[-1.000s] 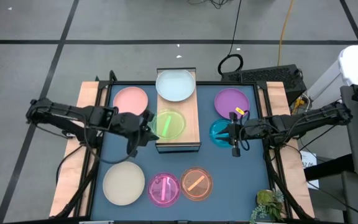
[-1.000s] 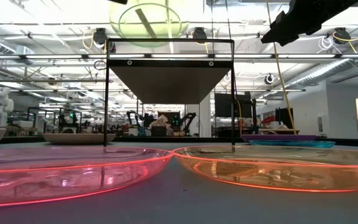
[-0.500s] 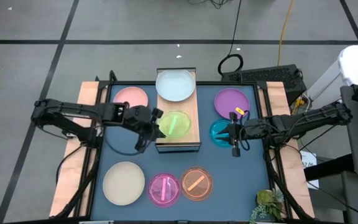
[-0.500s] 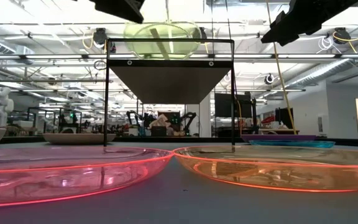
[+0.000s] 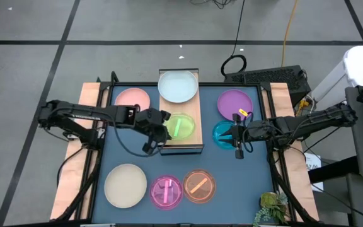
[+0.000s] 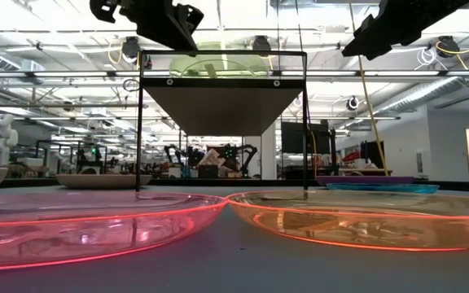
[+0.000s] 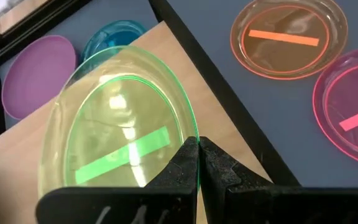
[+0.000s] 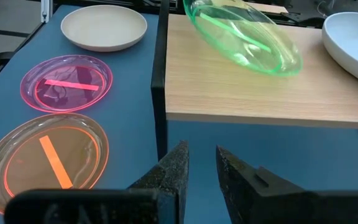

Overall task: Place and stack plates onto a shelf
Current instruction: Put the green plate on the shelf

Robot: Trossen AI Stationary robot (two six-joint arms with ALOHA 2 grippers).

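Note:
My left gripper [image 5: 164, 126] is shut on the translucent green plate [image 5: 180, 126], which it holds tilted over the near half of the light-wood shelf [image 5: 198, 111]. A pale blue-white plate [image 5: 178, 86] rests on the shelf's far end. On the table lie the pink [image 5: 133, 99], purple [image 5: 235, 104], teal [image 5: 221, 133], cream [image 5: 125, 185], magenta [image 5: 166, 191] and orange [image 5: 198, 185] plates. My right gripper [image 5: 236, 136] waits open above the teal plate, right of the shelf, with nothing between its fingers [image 8: 178, 163]. My left gripper pinches the green plate's rim [image 7: 190, 134] between its two fingers, at the plate's left side. The fingers come slanting down from the table's left. The plate [image 8: 244, 37] hangs tilted, its lower edge close over the shelf top; whether it touches the wood I cannot tell.
The shelf top stands raised on a black metal frame [image 6: 141, 122]. Wooden side boards [image 5: 74, 170] flank the dark blue table. A small plant [image 5: 273, 208] sits at the near right corner. Bare wood remains between the green and the pale plate.
My left gripper has gone toward the table's right edge and down, carrying the green plate from jutting a little past the shelf's left edge to further in over its near half. The plate has sunk close to the shelf top and stays tilted.

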